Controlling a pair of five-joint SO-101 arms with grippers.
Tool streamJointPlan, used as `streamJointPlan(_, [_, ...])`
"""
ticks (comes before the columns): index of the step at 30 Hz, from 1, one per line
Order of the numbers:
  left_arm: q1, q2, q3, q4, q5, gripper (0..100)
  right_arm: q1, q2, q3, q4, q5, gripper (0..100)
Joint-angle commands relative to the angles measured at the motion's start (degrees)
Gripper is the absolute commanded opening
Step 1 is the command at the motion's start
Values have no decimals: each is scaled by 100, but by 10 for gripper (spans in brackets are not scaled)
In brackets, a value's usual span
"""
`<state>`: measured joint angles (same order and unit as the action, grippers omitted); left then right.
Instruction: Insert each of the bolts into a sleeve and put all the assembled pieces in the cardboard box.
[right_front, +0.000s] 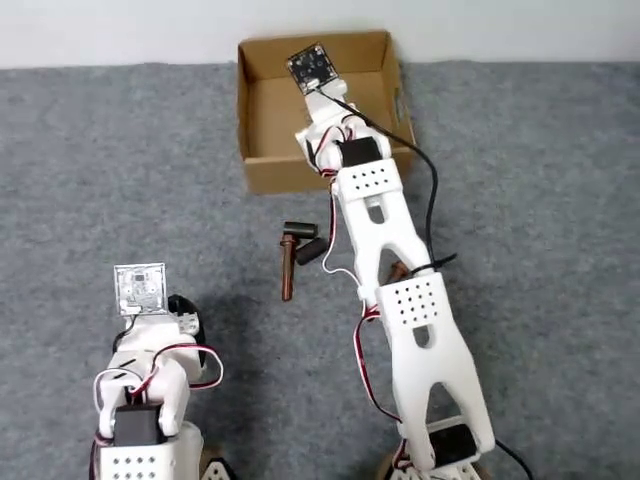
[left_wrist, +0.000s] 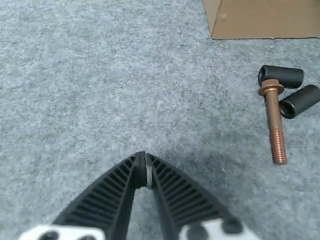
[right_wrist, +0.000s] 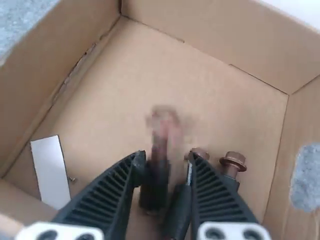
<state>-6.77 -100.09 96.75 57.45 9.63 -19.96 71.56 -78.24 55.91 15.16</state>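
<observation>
Currently the right claw (right_wrist: 166, 156) hangs spread inside the cardboard box (right_wrist: 225, 40), an assembled piece (right_wrist: 160, 127) loose between its jaws; it may snag and lift out. The left claw (left_wrist: 143, 156), pressed together, sits near a loose bolt (left_wrist: 274, 120) on the table (left_wrist: 75, 75).

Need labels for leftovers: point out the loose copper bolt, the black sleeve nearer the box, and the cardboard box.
Copper-coloured metal bolt (left_wrist: 274, 125): left wrist view, mid-shank.
Black cylindrical sleeve (left_wrist: 282, 76): left wrist view, side wall.
Brown cardboard box (right_front: 280, 175): high view, front outer wall.
</observation>
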Motion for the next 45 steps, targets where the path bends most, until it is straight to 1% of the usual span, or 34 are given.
streamJointPlan(1, [-35,0,-13,-132,-9,5,-207,-40,-642,426,62,104])
streamJointPlan(5, [-44,0,-13,-132,-18,5,-215,-40,-1240,1112,62,72])
streamJointPlan(9, [-167,0,-13,-123,-53,5,-215,-66,-1864,2018,35,8])
streamJointPlan(13, [-519,0,-13,-123,-53,5,-215,-488,-1811,2668,-132,9])
streamJointPlan(16, [-536,-9,-13,-123,-53,5,-277,-734,-1811,3064,-352,9])
streamJointPlan(24, [-536,-9,-13,-123,-53,5,-752,-1103,-1776,4716,-369,9])
streamJointPlan(28, [-536,-9,-13,-123,-53,5,-813,-1077,-1767,4699,-246,9])
streamJointPlan(32, [-536,-9,-13,-123,-53,5,-831,-1130,-1143,4699,255,12])
streamJointPlan(34, [-536,-9,-13,-123,-53,5,-796,-1138,-818,4699,404,50])
streamJointPlan(37, [-545,-9,-13,-123,-53,5,-796,-1138,-492,4699,589,163])
streamJointPlan(39, [-545,-18,-13,-123,-53,5,-857,-1103,-378,4690,633,205])
streamJointPlan(45, [-545,-18,-13,-123,-53,5,-963,-1068,0,4585,642,170])
